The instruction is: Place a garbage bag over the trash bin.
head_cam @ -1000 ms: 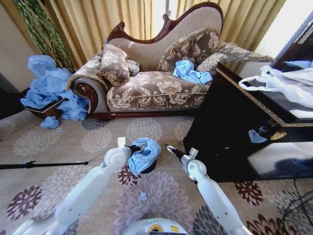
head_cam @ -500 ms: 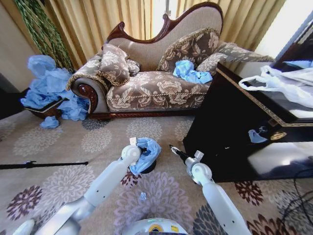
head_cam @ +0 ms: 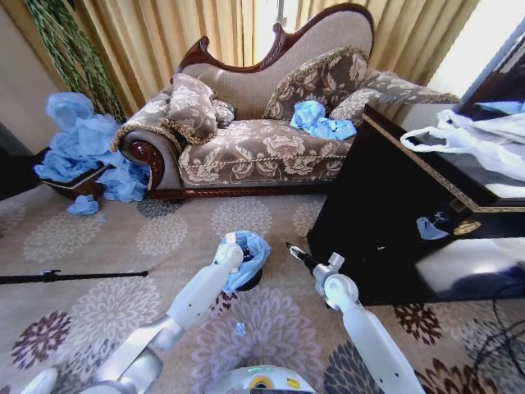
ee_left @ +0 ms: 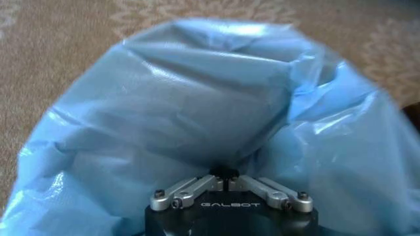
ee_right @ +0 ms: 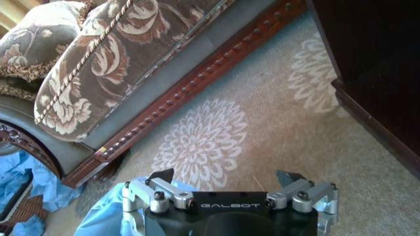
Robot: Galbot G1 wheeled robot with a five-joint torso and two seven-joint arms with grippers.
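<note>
Garbage bag (ee_left: pixel 196 113): we record thin translucent light-blue plastic, wrinkled, with glossy highlights. Trash bin (head_cam: pixel 250 281): black, mostly covered; finish unclear to us. Left end effector (ee_left: pixel 227 173): we note brushed metal linkages on a matt black body, closed upon the film. Right end effector (ee_right: pixel 226 177): same metal and black housing, jaws apart. Sofa (head_cam: pixel 254 148): woven floral cloth, polished dark wood frame. Carpet (head_cam: pixel 98 246): matt patterned pile. Cabinet (head_cam: pixel 385 222): glossy dark wood.

The soft flowery carpet floor (head_cam: pixel 98 271) carries the small black round trash bin (head_cam: pixel 248 282), the big patterned sofa (head_cam: pixel 246 148) and a heap of blue plastic bags (head_cam: pixel 82 148).
</note>
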